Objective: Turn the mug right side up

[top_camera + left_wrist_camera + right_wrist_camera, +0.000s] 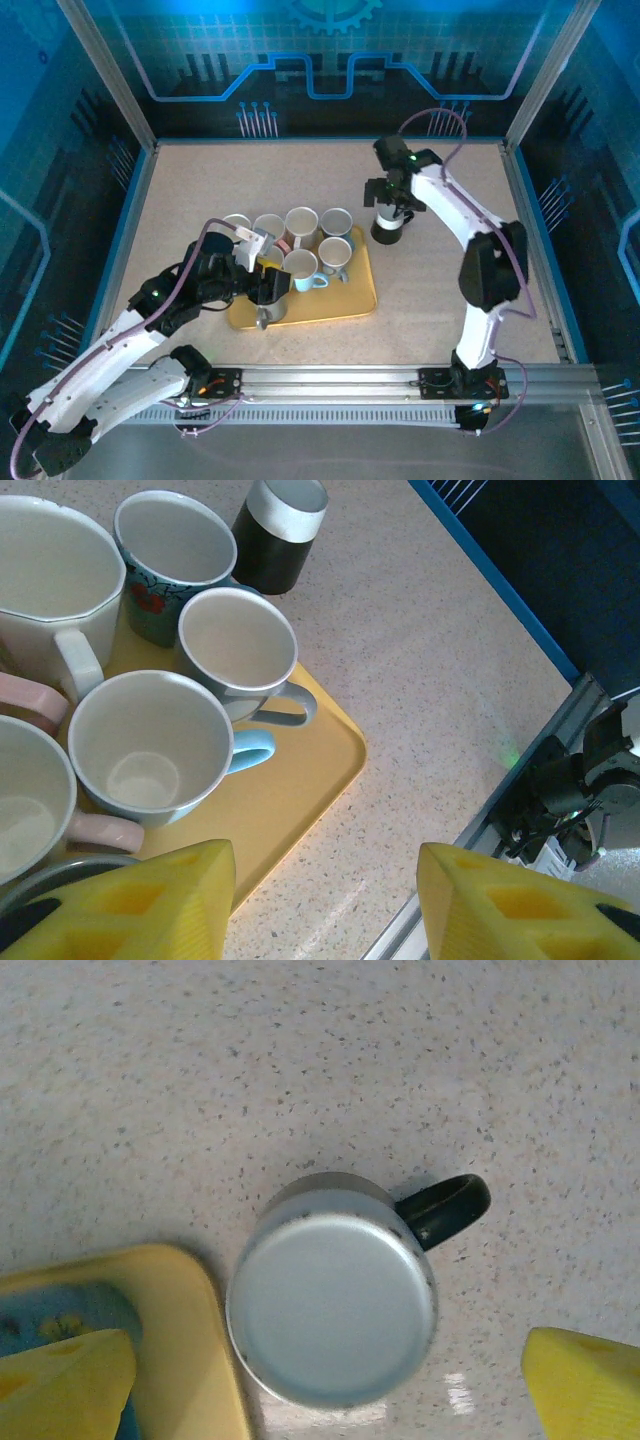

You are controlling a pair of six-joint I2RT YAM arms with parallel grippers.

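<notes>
A speckled, matt tabletop [300, 1050] carries a smooth yellow tray [310, 770] with a soft plastic sheen. The cups [150, 750] on it look like glossy glazed ceramic. The mug [335, 1305] shows a dull, metal-grey base, flecked at the rim, and a shiny black handle [450, 1205]. The yellow fingers [140, 905] look like matt plastic.
</notes>
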